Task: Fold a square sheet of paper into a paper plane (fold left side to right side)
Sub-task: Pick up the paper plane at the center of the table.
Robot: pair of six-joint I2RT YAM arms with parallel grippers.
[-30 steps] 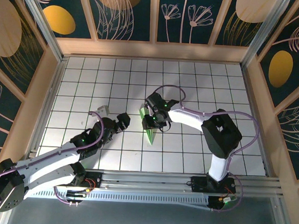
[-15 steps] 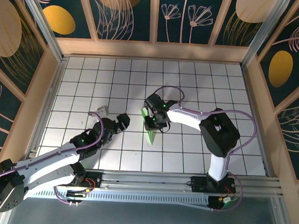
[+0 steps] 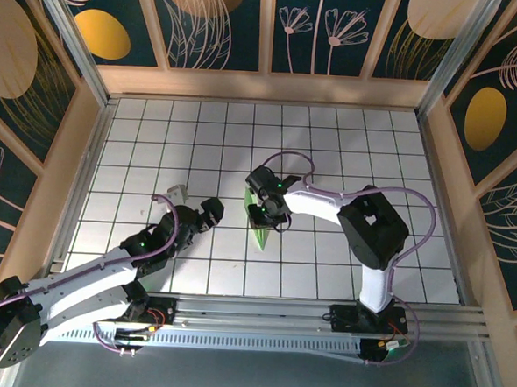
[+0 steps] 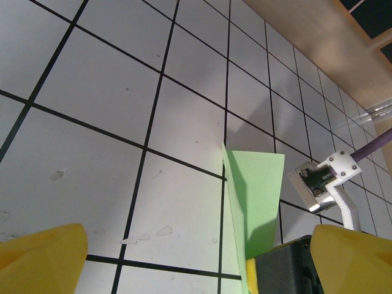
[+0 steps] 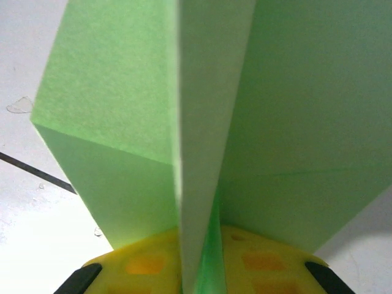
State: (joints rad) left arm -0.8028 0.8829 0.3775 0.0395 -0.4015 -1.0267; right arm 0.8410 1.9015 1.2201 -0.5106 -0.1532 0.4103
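Observation:
The pale green paper, folded into a slim pointed paper plane, stands on edge near the middle of the white grid table, its tip toward the arms. My right gripper is closing on its middle fold. In the right wrist view the fold runs between the yellow pads, and the wings spread to either side. My left gripper is open about one tile left of the plane and touches nothing. In the left wrist view the plane rises between the yellow fingertips, beside the right gripper's black body.
Wooden walls close the table at the back and on both sides. A metal rail with the arm bases runs along the near edge. The right arm's purple cable loops above its wrist. Bare grid tiles lie behind and to the right.
The right gripper has closed further on the plane's fold and moved slightly down. The left arm has barely moved and stays open.

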